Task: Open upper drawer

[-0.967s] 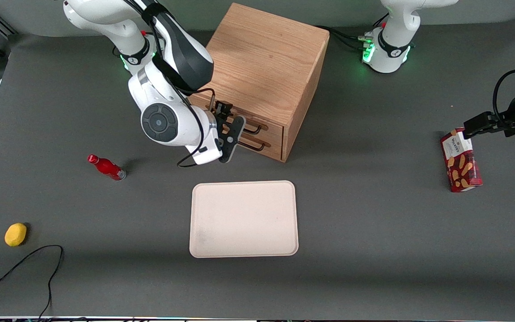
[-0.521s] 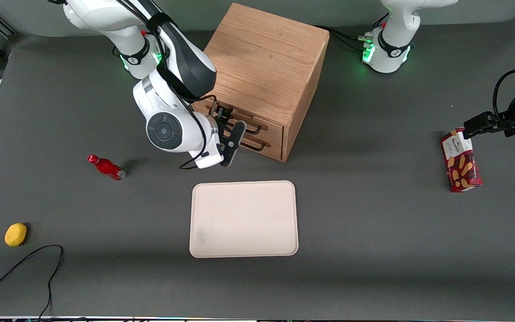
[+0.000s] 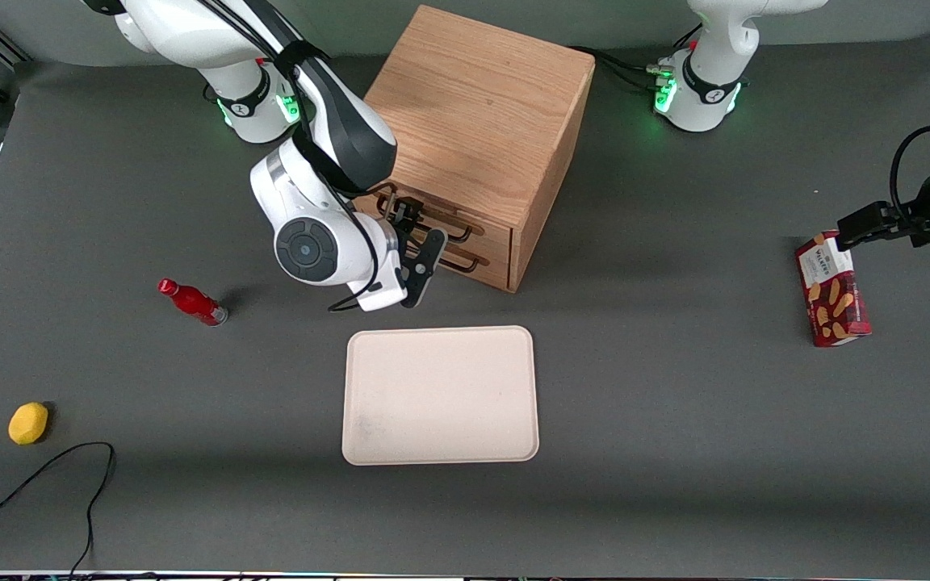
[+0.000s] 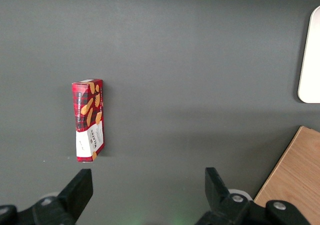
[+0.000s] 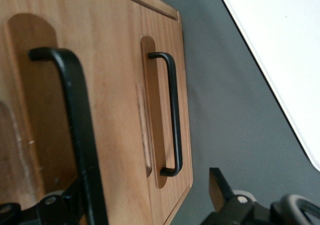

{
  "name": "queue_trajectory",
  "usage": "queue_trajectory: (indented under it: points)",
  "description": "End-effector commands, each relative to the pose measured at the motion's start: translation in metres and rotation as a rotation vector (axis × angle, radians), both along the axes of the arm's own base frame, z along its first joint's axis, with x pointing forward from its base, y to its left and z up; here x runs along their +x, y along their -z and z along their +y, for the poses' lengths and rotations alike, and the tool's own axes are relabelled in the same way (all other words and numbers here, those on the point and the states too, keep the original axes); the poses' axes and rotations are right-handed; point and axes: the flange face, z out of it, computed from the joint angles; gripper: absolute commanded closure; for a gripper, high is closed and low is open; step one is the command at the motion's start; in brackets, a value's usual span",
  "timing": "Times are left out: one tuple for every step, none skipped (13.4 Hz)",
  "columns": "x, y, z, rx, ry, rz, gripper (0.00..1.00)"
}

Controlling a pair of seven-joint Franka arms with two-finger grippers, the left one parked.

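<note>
The oak cabinet (image 3: 481,105) stands at the back middle of the table with its two drawers facing the working arm's end. The upper drawer (image 3: 493,236) is closed; its black bar handle (image 3: 455,231) shows large and close in the right wrist view (image 5: 75,115). The lower drawer's handle (image 3: 465,263) sits beneath it (image 5: 172,115). My gripper (image 3: 421,230) is open right at the drawer fronts (image 5: 145,200). The upper handle lies between its fingers, close beside one finger, and hides most of that finger. The other finger (image 5: 217,187) hangs over the bare table.
A cream tray (image 3: 439,395) lies nearer the front camera than the cabinet and shows in the right wrist view (image 5: 280,45). A red bottle (image 3: 192,302), a lemon (image 3: 28,423) and a black cable (image 3: 45,476) lie toward the working arm's end. A cookie box (image 3: 831,289) lies by the parked arm.
The arm's wrist has moved down a little. The gripper has edged down by the drawer fronts, its fingers still open.
</note>
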Motion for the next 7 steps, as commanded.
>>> queue_trajectory:
  points:
    - [0.004, 0.005, 0.002, 0.012, -0.013, -0.013, 0.00]
    - [0.007, 0.005, 0.000, 0.012, -0.007, -0.016, 0.00]
    - [0.008, 0.005, 0.000, 0.011, -0.008, -0.017, 0.00]
    - [0.010, 0.005, -0.003, 0.012, -0.006, -0.019, 0.00]
    - [0.014, 0.003, -0.007, 0.014, 0.001, -0.024, 0.00]
    - [0.019, 0.003, -0.011, 0.014, 0.008, -0.028, 0.00]
    - [0.026, 0.003, -0.017, 0.012, 0.019, -0.034, 0.00]
